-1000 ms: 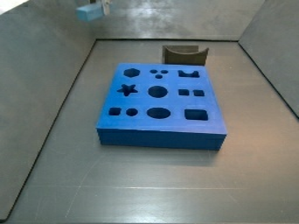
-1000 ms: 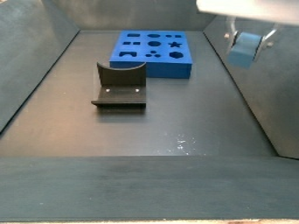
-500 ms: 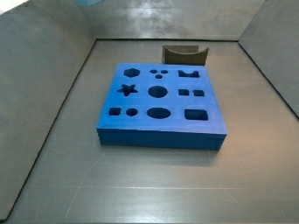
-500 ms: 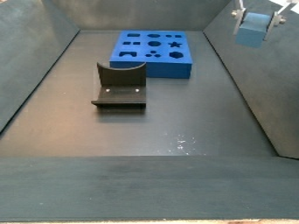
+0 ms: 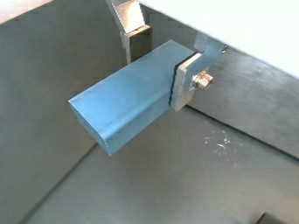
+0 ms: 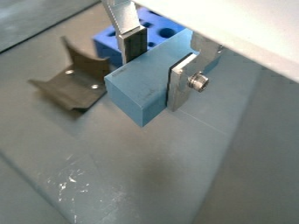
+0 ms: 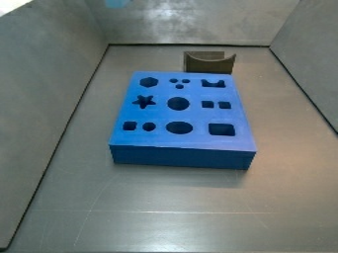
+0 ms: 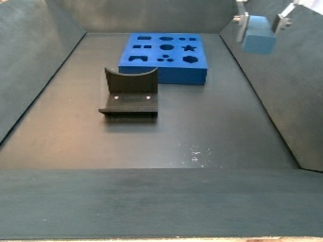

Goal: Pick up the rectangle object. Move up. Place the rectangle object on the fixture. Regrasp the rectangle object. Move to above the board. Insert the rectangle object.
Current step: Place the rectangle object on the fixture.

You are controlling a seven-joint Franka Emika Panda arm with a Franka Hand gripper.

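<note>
Gripper [image 6: 160, 64] clamps one rectangle object [image 6: 149, 86] away from one fixture [image 6: 73, 80].

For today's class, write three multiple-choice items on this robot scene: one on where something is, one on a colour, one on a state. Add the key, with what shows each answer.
1. Where is the rectangle object?
A. between the gripper's fingers, off the floor
B. on the fixture
C. in a board cutout

2. What colour is the board?
A. dark brown
B. bright blue
C. silver

3. What state is the fixture in?
A. tipped over
B. carrying the block
C. empty

Key:
1 A: in both wrist views the silver fingers of the gripper clamp the block, high at the frame's upper edge in a side view.
2 B: the slab with cutouts is blue.
3 C: nothing sits on the bracket.
</note>
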